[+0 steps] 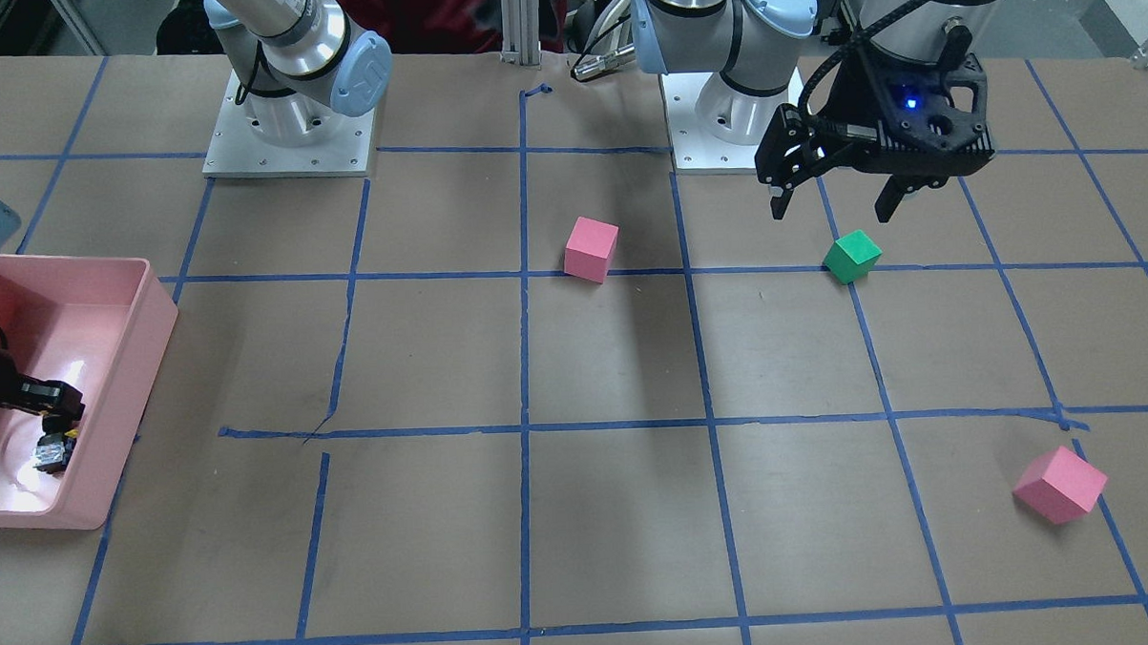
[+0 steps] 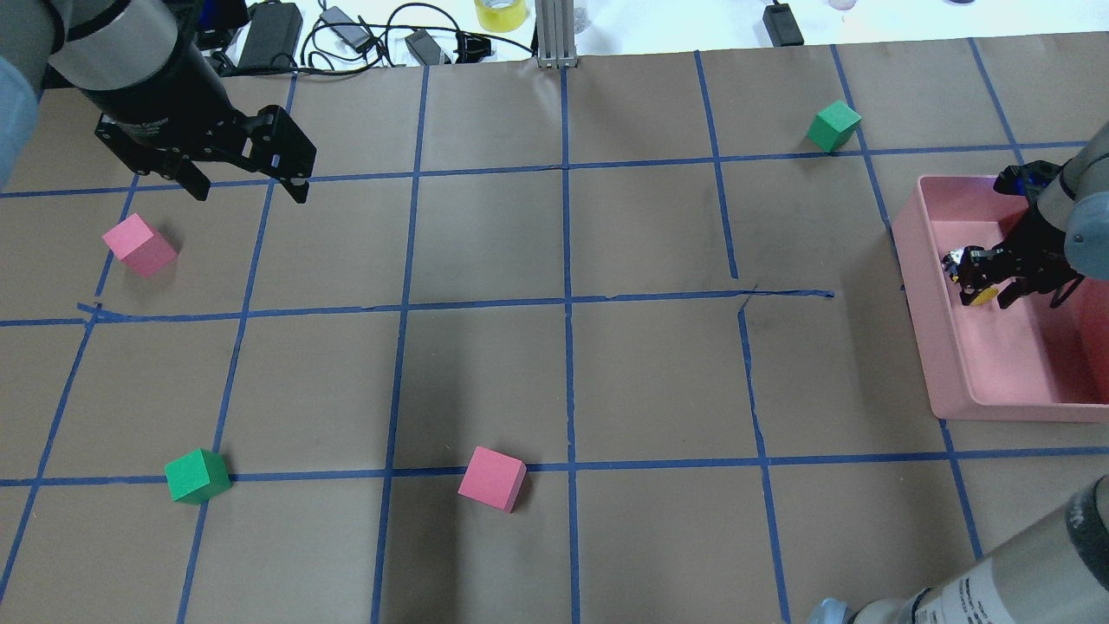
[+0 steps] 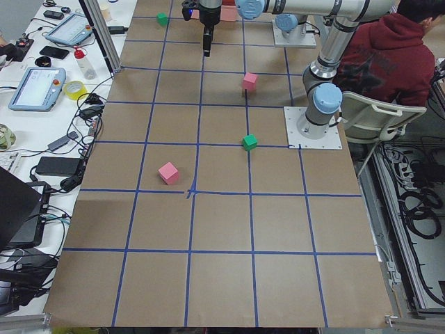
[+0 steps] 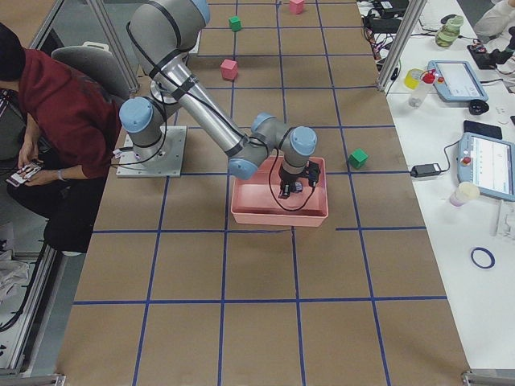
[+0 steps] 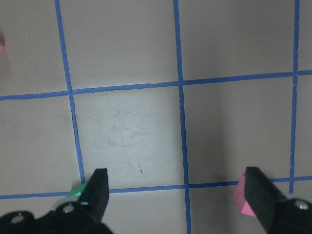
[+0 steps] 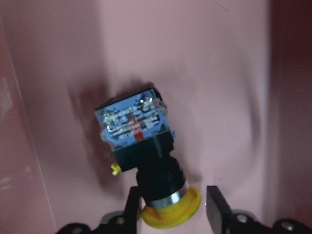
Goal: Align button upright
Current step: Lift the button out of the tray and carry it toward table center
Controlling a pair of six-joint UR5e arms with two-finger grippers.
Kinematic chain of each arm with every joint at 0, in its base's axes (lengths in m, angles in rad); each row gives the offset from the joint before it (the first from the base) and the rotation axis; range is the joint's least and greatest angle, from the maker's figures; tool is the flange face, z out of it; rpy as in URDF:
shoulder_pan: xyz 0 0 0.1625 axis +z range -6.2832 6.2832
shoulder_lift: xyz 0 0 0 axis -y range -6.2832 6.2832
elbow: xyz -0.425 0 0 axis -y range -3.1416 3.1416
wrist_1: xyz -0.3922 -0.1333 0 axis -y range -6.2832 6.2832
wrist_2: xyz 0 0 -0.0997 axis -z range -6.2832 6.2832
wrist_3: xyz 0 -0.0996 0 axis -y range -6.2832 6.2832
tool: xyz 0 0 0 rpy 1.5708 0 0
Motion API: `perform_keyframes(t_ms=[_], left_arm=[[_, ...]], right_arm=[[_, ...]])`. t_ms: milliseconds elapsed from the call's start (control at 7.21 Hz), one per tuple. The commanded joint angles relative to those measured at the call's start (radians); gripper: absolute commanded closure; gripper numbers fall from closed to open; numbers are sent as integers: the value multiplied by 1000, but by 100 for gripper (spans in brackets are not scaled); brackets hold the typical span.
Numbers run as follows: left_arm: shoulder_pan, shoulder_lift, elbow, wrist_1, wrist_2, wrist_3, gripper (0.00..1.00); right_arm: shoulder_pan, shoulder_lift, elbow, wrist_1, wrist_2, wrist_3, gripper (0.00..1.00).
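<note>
Pink bin (image 2: 1005, 409) is holding the button (image 6: 139, 141) lying sideways. The right gripper (image 6: 173, 195) is straddling its yellow cap (image 6: 170, 218), narrow but not quite clamped, and should be closing squarely before tipping. Left gripper (image 5: 175, 173) is hovering wide.

Brown-papered table (image 2: 485, 243) (blue tape grid (image 2: 567, 260))

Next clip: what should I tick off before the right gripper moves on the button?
1. Button inside the bin: ok.
2. Button upright: not ok, it lies on its side.
3. Right gripper straddles the button: ok.
4. Right gripper shut on the button: not ok, a gap shows beside one finger.
5. Left gripper open, away from the bin: ok.
</note>
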Motion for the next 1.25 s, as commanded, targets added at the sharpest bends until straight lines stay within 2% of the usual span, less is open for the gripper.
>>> perform_keyframes(t_ms=[0,139,416,693,832,1109], left_arm=[[0,0,0,0,0,-2,0],[0,0,0,0,0,0,0],[0,0,0,0,0,0,0],[0,0,0,0,0,0,0],[0,0,0,0,-1,0,0],[0,0,0,0,0,0,0]], right_arm=[[2,-69,-31,68,-17,18,100],[11,-110,-83,178,-4,59,100],[79,-132,-264,358,7,86,100],[252,-120,-300,350,44,231,100],[355,-115,-301,347,65,367,100],[562,-48,-303,217,66,597,100]])
